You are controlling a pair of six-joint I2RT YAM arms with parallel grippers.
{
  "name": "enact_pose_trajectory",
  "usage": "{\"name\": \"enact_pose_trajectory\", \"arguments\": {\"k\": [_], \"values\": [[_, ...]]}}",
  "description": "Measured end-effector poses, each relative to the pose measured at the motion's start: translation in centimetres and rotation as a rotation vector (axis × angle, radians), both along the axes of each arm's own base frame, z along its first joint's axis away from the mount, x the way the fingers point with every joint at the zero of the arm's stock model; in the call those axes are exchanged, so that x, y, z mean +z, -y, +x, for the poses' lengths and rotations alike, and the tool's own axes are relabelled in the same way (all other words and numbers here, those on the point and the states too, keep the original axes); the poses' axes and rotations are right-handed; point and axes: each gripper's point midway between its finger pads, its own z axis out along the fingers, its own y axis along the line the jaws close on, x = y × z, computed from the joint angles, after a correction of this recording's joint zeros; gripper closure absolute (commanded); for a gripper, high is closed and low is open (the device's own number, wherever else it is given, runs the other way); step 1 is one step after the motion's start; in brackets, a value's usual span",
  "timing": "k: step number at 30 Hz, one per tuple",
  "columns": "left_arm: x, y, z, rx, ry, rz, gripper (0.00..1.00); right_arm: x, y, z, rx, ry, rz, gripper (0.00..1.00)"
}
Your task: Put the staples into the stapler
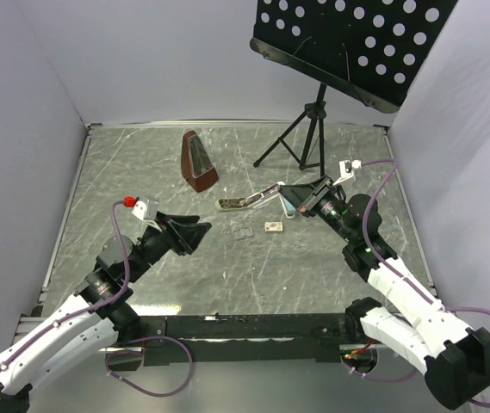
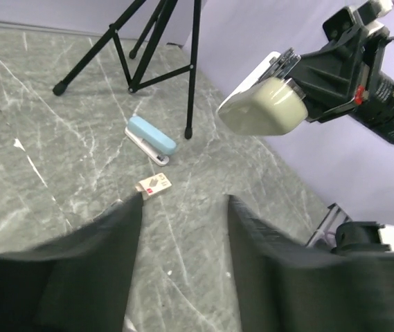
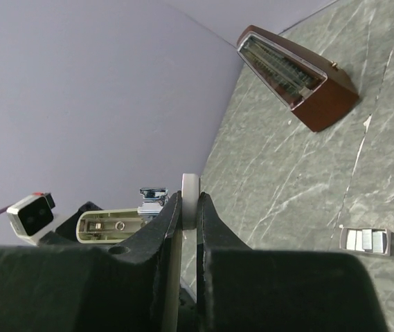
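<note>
The right gripper (image 1: 289,193) is clamped on the stapler (image 1: 245,201). In the right wrist view its dark fingers (image 3: 156,228) press together on a thin pale edge of it. The left gripper (image 1: 200,238) is held well above the table (image 1: 141,172) with its jaws apart and nothing between them. It points across at the right one.

The stapler is cream, with a rounded end (image 2: 262,107) that the left wrist view shows held up off the table against the wall. From above, it reaches out leftward from the right gripper as a long cream bar with a silvery arm angled above it, so it looks hinged open. The right wrist view shows a cream shell (image 3: 110,225) with metal parts inside. Whether its far end touches the table I cannot tell.

A small blue stapler (image 1: 289,207) lies on the table just below the right gripper. The staple box (image 1: 272,227) lies flat near it, between the two grippers. It is cream-tan with dark and red marks (image 2: 154,185). The staples themselves are too small to make out. A little flat translucent piece (image 1: 243,232) lies just left of the box.

The table is grey-green stone-patterned, streaked with white veins and edged by a metal rim. A brown metronome (image 1: 199,162) stands upright further back. A black music stand (image 1: 348,43) with a perforated desk rests its tripod at the far right. Plain pale lilac walls (image 1: 21,86) close in the left, back and right sides.
</note>
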Motion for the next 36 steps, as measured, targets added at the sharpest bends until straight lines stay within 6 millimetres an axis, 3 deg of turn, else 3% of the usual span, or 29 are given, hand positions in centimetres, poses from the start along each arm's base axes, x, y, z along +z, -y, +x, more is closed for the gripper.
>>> {"name": "enact_pose_trajectory", "arguments": {"k": [1, 7, 15, 22, 26, 31, 36], "values": [[0.1, 0.0, 0.0, -0.001, -0.006, -0.007, 0.24, -0.1, 0.0, 0.1, -0.001, 0.0, -0.001, 1.0], [1.0, 0.3, -0.2, -0.015, -0.018, -0.051, 0.1, -3.4, 0.0, 0.7, -0.019, -0.064, -0.03, 1.0], [2.7, 0.7, 0.5, -0.008, -0.052, 0.013, 0.12, -6.3, 0.2, 1.4, -0.051, -0.106, -0.107, 1.0], [6.6, 0.3, 2.4, 0.069, -0.075, 0.129, 0.15, -8.0, -0.7, 1.4, -0.041, -0.116, -0.17, 1.0], [4.6, 1.5, 3.6, 0.045, -0.134, 0.268, 0.22, -9.4, -1.6, 1.3, -0.014, -0.13, -0.217, 1.0], [0.7, 3.1, 4.7, -0.039, -0.219, 0.508, 0.43, -10.9, -2.5, 1.0, 0.019, -0.158, -0.258, 1.0], [-0.3, 4.7, 5.2, -0.124, -0.224, 0.646, 0.51, -11.3, -3.2, 1.0, 0.038, -0.17, -0.266, 1.0]]}}
